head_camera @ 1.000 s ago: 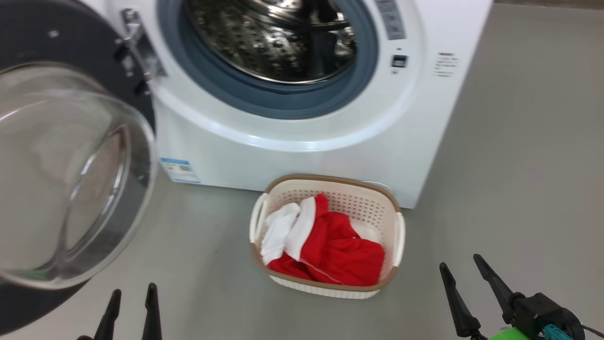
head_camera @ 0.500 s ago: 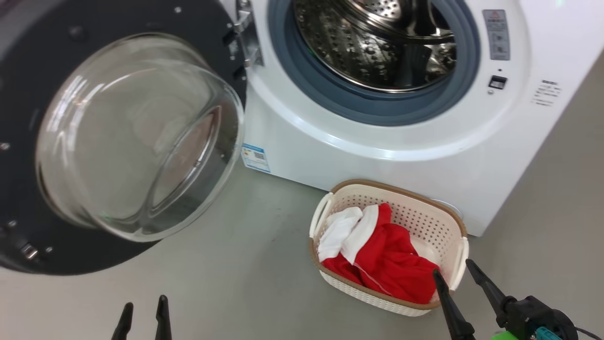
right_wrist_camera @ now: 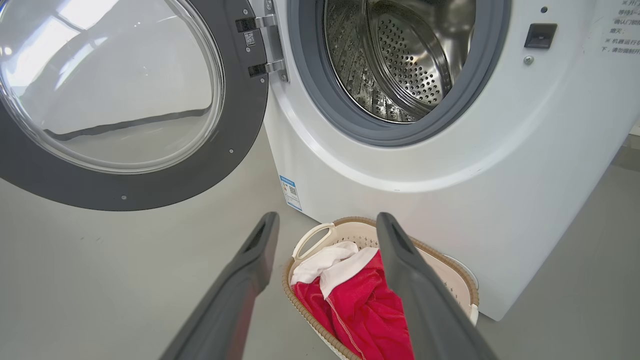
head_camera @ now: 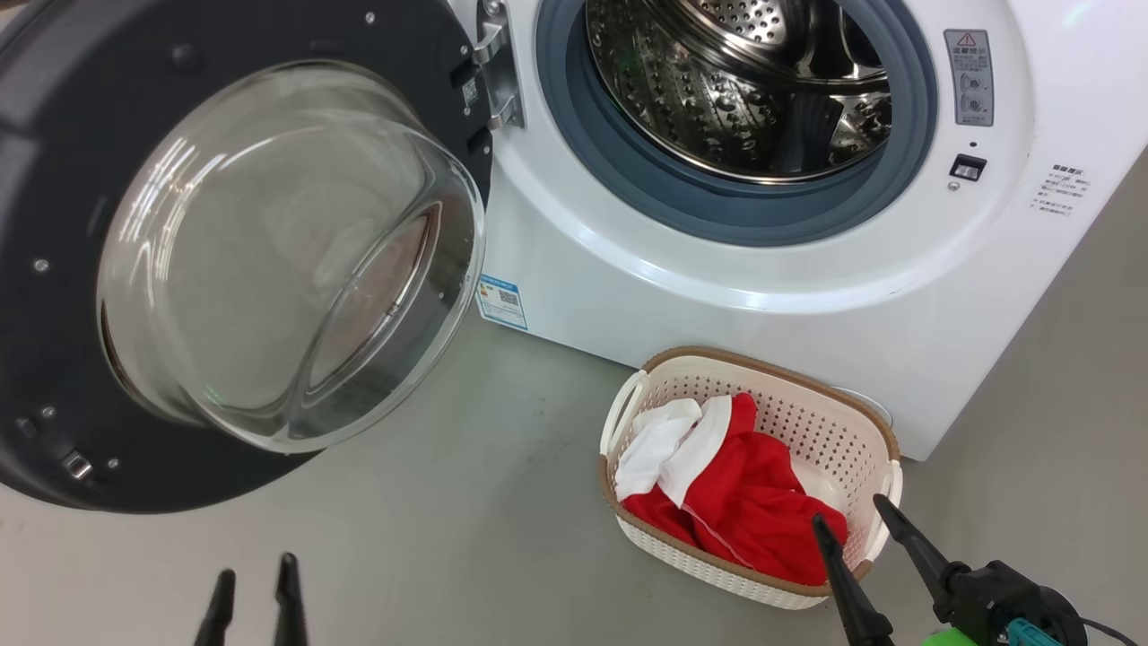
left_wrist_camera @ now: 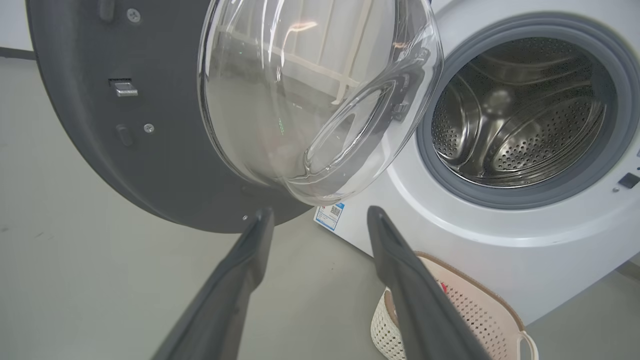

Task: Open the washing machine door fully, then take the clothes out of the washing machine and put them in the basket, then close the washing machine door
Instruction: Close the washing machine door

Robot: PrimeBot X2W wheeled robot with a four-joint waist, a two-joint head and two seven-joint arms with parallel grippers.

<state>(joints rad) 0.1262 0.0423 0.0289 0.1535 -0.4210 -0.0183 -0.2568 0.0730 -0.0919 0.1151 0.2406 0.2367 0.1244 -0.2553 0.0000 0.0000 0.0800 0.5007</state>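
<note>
Cropped at the head view's top and left edges: the washing machine door (head_camera: 287, 260) and, at the top, the washing machine (head_camera: 717, 296). Too small to read – printed labels (head_camera: 1058, 188). Partly masked behind the right hand (head_camera: 848, 509) – the near right corner of the basket (head_camera: 771, 372) and the clothes (head_camera: 753, 502). Left hand (head_camera: 256, 566) cut off below the fingertips.

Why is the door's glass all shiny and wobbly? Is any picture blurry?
Head view: sharp, but the curved door glass smears what's behind it, and lights glint off the drum. Left wrist view: bright streaks and pale bars are reflected in the glass. Right wrist view: white glare washes out the glass's top left, and straight edges bow.
</note>
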